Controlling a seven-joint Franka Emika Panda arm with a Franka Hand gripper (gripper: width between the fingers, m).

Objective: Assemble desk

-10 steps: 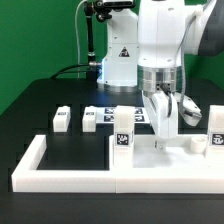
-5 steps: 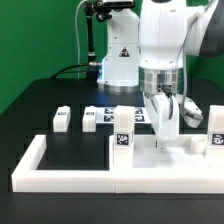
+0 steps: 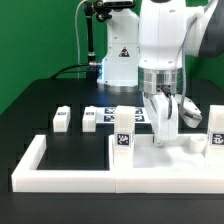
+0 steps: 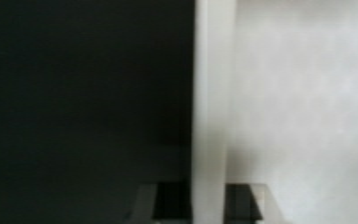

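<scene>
Black table (image 3: 60, 100) before a green backdrop — we see the tool (image 3: 163, 143) closed tight on the edge of the tabletop (image 3: 185, 152), which lies flat inside the border rail (image 3: 70, 178); two tagged legs stand upright within that rail too.

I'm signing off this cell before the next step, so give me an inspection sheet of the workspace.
surface: black table, parts spread on it.
job's things: tabletop flat inside the rail; two legs upright at its corners, two more loose at the exterior view's left.
clutter: marker board.
end effector: shut on the tabletop's edge.
cables: dark cable beside the arm's base.
surroundings: green backdrop.
</scene>
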